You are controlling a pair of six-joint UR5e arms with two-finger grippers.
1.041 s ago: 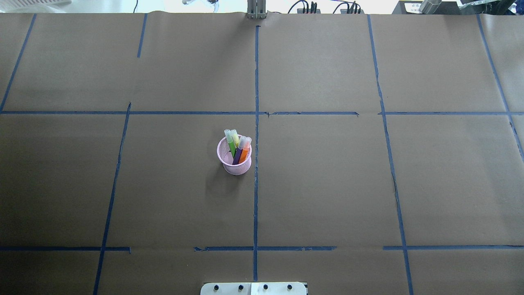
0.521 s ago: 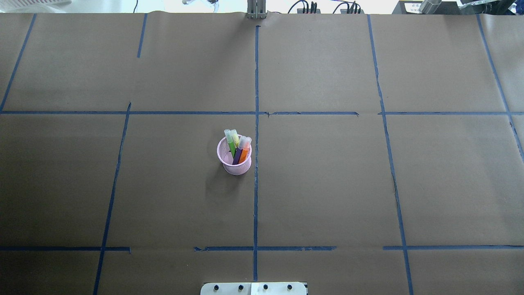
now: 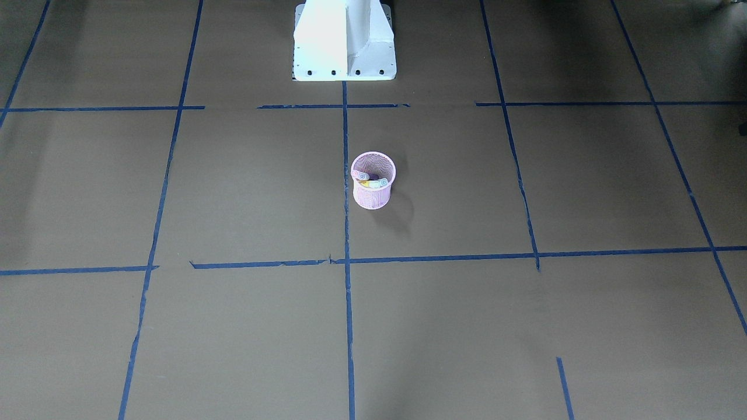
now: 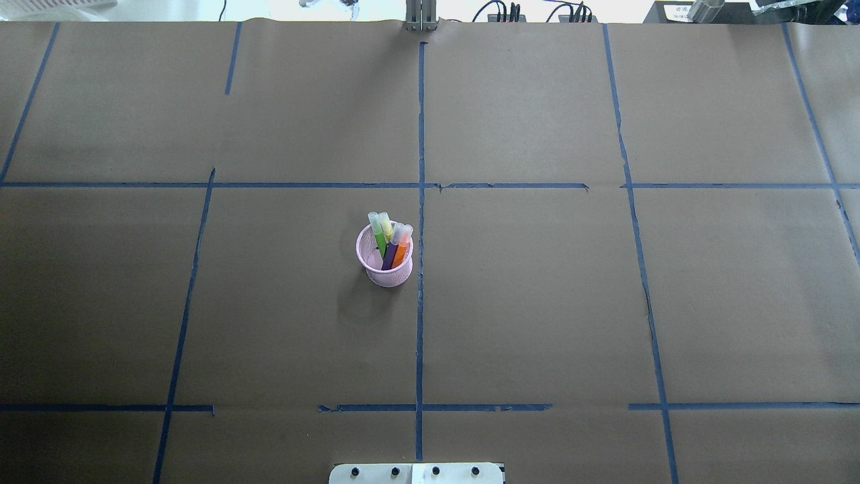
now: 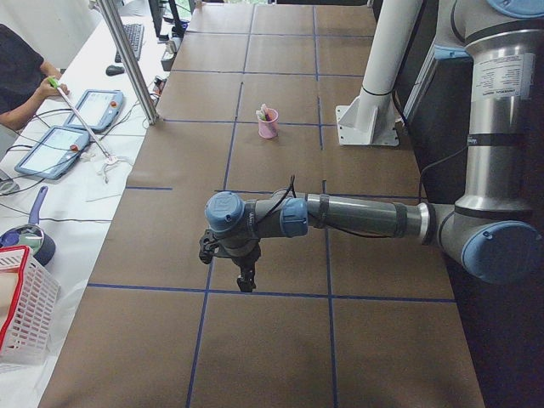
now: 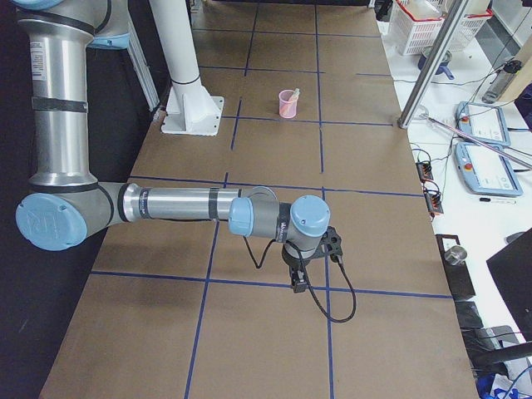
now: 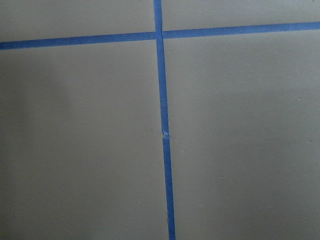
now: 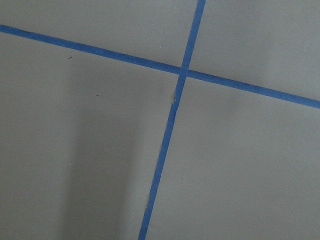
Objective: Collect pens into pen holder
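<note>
The pink wire-mesh pen holder (image 4: 388,277) stands upright near the table's middle, just left of the centre tape line. It also shows in the front-facing view (image 3: 371,198), the left view (image 5: 268,129) and the right view (image 6: 288,106). Several pens stand in it with caps up: green (image 4: 379,236), yellowish (image 4: 386,224), purple (image 4: 390,254) and orange (image 4: 402,251). No pen lies on the table. My left gripper (image 5: 246,280) and right gripper (image 6: 298,281) hang well above bare paper far from the cup, seen only in the side views. I cannot tell whether they are open or shut.
Brown paper with blue tape lines (image 4: 420,202) covers the table. The white robot base (image 3: 344,44) stands at the near edge. A metal post (image 5: 127,59), tablets (image 5: 51,149) and a seated operator (image 5: 21,72) are beyond the far edge, with a white basket (image 5: 21,310).
</note>
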